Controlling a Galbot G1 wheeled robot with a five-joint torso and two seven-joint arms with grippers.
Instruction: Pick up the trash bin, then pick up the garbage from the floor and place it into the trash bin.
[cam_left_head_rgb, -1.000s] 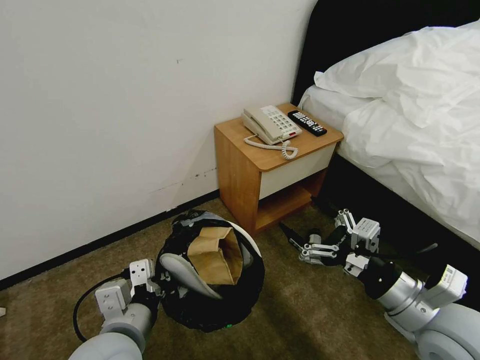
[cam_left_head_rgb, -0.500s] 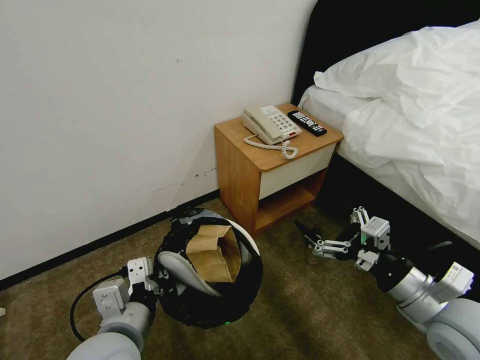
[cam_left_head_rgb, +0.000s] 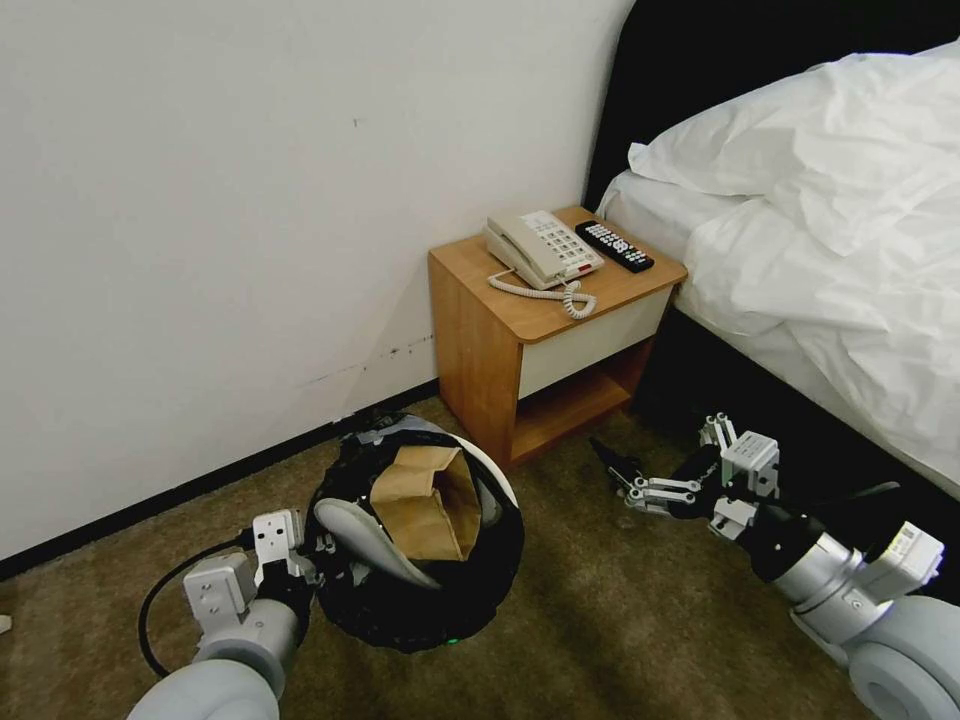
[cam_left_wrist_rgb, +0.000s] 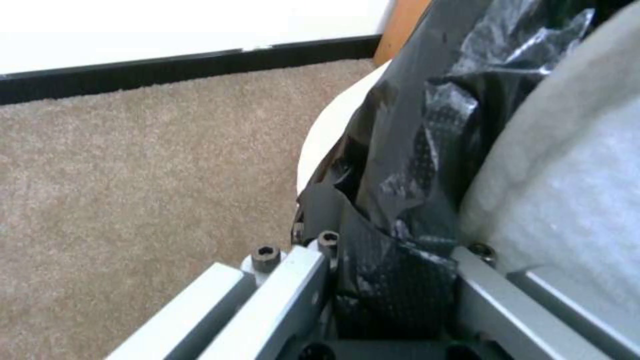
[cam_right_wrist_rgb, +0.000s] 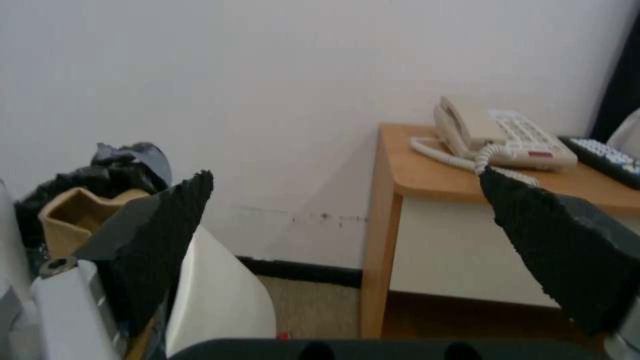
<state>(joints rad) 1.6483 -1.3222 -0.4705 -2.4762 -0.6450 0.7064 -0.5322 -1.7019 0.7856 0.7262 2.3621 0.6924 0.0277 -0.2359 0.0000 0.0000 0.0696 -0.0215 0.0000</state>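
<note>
Since a second ago, right gripper (cam_left_head_rgb: 622, 477) has been drawn back right, jaws apart, empty. Trash bin (cam_left_head_rgb: 415, 540) is held tilted over carpet (cam_left_head_rgb: 600, 620), rim clamped by left gripper (cam_left_wrist_rgb: 393, 280). Risk: paper bag (cam_left_head_rgb: 425, 500) could slide out if tilt increases.

The head view looks down from above on the nightstand (cam_left_head_rgb: 553, 320). The right wrist view faces the nightstand (cam_right_wrist_rgb: 467, 210) from low, nearby; the left wrist view sits close beside the trash bin.
</note>
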